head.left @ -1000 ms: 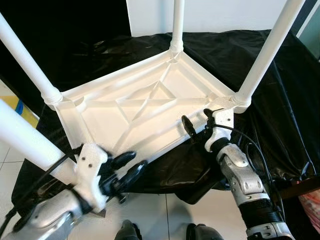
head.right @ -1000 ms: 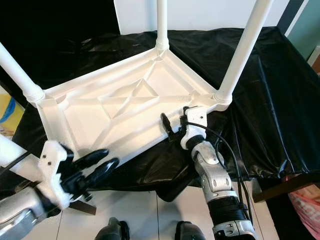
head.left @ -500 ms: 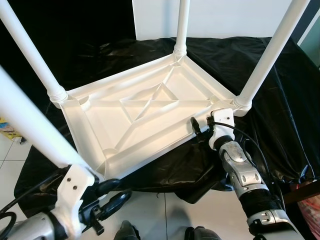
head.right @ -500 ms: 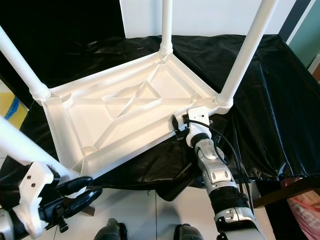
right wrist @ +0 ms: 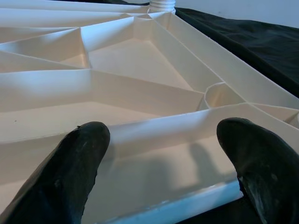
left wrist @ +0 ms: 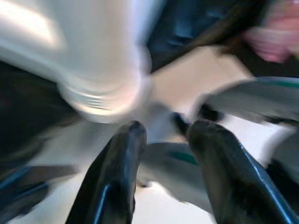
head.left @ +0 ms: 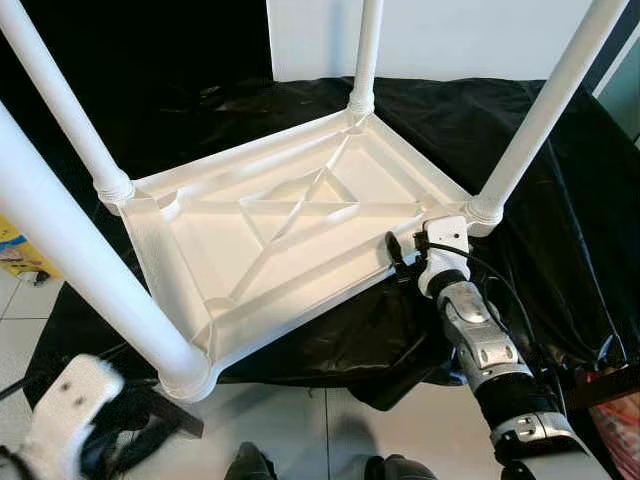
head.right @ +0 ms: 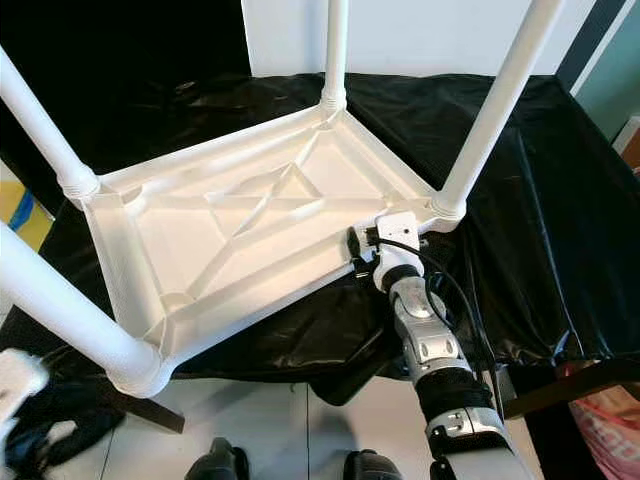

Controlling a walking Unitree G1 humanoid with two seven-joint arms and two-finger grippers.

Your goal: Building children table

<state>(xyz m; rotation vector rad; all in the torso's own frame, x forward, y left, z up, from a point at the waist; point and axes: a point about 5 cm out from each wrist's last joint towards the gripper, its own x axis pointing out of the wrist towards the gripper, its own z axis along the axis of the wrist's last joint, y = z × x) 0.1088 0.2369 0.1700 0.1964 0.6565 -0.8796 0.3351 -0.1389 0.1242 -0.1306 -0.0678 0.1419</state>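
Observation:
The white children's table (head.left: 300, 215) lies upside down on a black cloth (head.left: 560, 250), with its legs pointing up. The near-left leg (head.left: 80, 260) stands in its corner socket (head.left: 185, 375). My left gripper (head.left: 100, 445) is blurred, low at the left below that corner. In the left wrist view it (left wrist: 166, 140) is open with nothing between its fingers, and the leg's base (left wrist: 103, 88) lies just beyond them. My right gripper (head.left: 400, 255) is at the table's near-right rim beside the right leg (head.left: 540, 110). It (right wrist: 163, 168) stands wide open over the rim (right wrist: 187, 200).
Tiled floor (head.left: 300, 430) lies in front of the cloth, with my feet (head.left: 250, 465) at the bottom edge. A yellow object (head.left: 15, 250) is at the left and a pink bag (head.left: 620, 420) at the lower right. A white panel (head.left: 450, 40) stands behind.
The near-left leg has swung upright into its corner socket. My left gripper has come off it and dropped back to the lower left. The right gripper stays at the rim.

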